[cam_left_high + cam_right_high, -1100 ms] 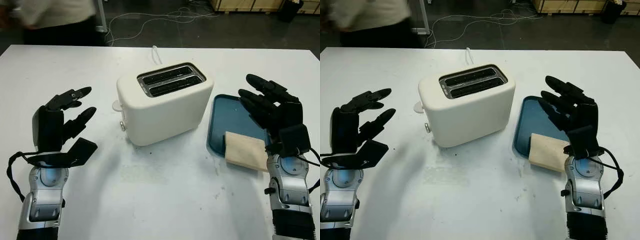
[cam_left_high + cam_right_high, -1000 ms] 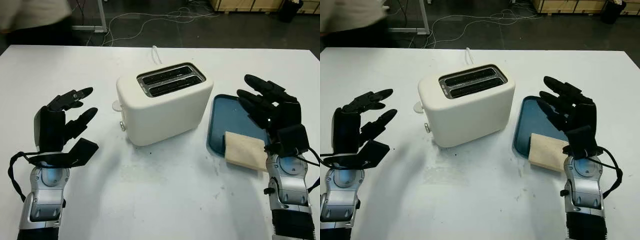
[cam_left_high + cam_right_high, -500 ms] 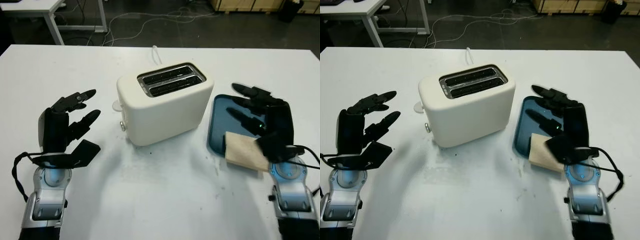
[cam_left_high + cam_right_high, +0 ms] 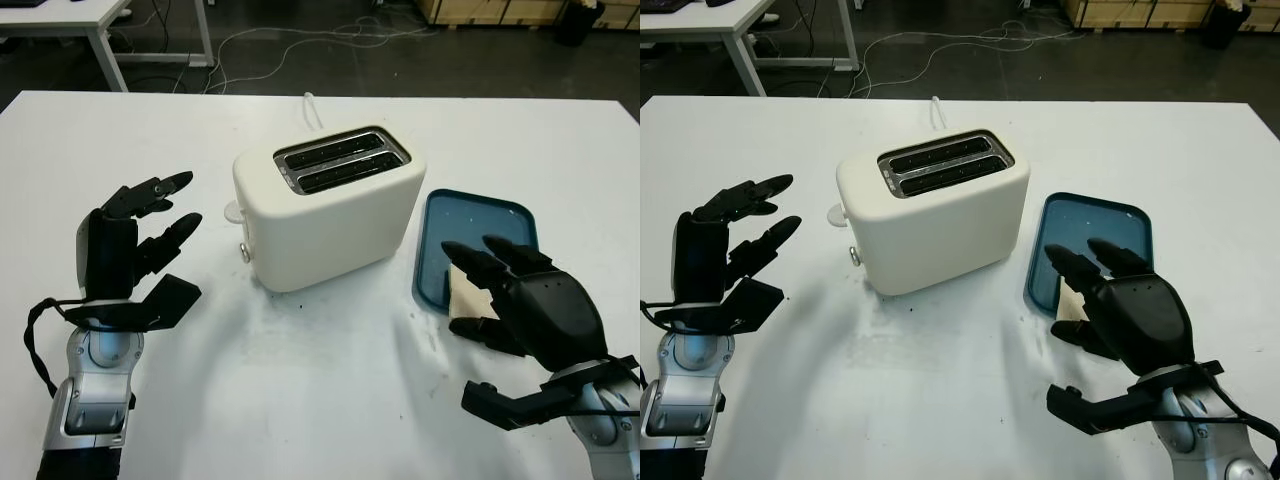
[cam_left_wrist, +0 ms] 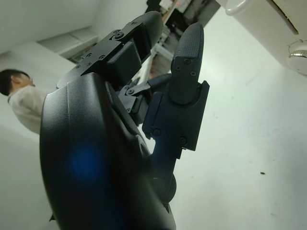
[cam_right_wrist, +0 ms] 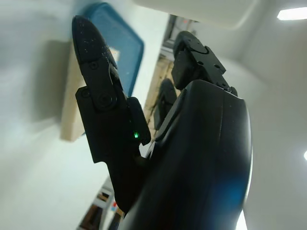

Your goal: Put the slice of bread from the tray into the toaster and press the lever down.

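- The step in hand looks like the reach for the bread: the right hand (image 4: 530, 305) hangs palm-down over the near end of the blue tray (image 4: 480, 215), covering most of the slice of bread (image 4: 462, 292), of which a pale corner shows at the tray's near edge beside the fingers.
- That hand holds nothing yet; its fingers (image 4: 1080, 268) point out toward the toaster side and its thumb sticks out low over the tabletop (image 4: 320, 390). In the right wrist view the slice (image 6: 72, 96) lies flat just past one black finger, apart from it as far as I can tell.
- The toaster (image 4: 330, 205), cream-white, stands mid-table, just left of the tray, both slots (image 4: 342, 160) empty. A small rounded tab (image 4: 232, 211) and a metal knob (image 4: 246, 253) show on its left end; I take the tab for the lever, up and unpressed.
- The left hand (image 4: 125, 255) is raised over the tabletop well left of the toaster, open and idle.
- Next, I'd judge, the right hand must drop and close on the slice. Since it lies flat, a finger has to get under an edge, perhaps where it overhangs the tray lip, then turn it on edge to line up with a slot.
- The lever would suit the left hand, being on that side.
- No brand, label or writing is readable on the toaster, tray or hands.
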You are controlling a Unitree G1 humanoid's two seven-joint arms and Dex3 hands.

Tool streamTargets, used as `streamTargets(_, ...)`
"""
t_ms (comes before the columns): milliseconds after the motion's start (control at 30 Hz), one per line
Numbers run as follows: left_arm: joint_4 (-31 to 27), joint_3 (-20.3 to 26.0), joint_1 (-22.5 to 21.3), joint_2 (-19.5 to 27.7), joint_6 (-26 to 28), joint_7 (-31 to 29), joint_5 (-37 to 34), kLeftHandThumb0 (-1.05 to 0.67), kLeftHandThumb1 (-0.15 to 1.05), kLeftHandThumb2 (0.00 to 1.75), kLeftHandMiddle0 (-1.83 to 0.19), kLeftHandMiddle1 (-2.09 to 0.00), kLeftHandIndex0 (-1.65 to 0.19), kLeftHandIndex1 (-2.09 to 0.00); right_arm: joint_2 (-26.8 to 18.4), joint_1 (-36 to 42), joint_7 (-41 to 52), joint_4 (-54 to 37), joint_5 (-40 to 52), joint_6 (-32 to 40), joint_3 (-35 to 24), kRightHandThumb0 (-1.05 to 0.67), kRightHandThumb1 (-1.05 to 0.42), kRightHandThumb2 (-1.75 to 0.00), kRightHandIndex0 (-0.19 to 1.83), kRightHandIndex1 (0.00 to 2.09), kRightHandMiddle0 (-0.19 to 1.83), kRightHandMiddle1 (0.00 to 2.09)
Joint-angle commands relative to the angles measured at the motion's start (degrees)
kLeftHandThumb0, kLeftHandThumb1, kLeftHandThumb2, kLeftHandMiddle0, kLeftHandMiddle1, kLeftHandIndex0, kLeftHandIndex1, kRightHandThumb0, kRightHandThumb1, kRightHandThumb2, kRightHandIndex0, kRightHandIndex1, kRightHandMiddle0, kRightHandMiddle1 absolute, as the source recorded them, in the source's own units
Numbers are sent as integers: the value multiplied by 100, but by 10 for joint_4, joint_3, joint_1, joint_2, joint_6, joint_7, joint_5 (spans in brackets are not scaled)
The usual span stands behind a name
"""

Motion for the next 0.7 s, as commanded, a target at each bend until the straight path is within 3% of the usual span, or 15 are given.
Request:
streamTargets(0,0,6,-2,7,-8,-3,-11,-54,92,16,-52,-108,-87,-5,-1,10,24,-20,-24,18,7,-79,-92,-1,4,0,5,0)
streamTargets(167,2,8,-1,13,-11,-4,-17,-53,92,16,-52,-109,-87,-4,2,23,41,-32,-67,29,19,-79,-92,-4,0,0,0,0)
streamTargets(233,2,9,-1,13,-12,-4,-20,-54,92,16,-52,-109,-87,-4,4,29,35,-31,-78,29,22,-57,-92,-23,0,0,0,0)
streamTargets(300,0,9,0,12,-11,-3,-19,-53,92,16,-52,-110,-87,-4,6,35,25,-26,-89,28,26,-48,-92,-29,0,0,0,0)
streamTargets(400,-6,9,1,11,-1,-4,-15,-55,92,16,-51,-109,-88,-5,7,42,19,-18,-111,32,32,-43,-92,-26,0,0,0,0)
streamTargets(467,-9,9,2,10,1,-5,-16,-56,92,17,-51,-109,-88,-4,9,45,10,-8,-129,36,37,-51,-92,-16,0,0,1,0)
streamTargets(667,-10,8,3,12,-2,-3,-11,-55,92,17,-52,-108,-88,-4,12,46,-77,58,-176,44,52,-43,-92,-28,3,2,6,3)
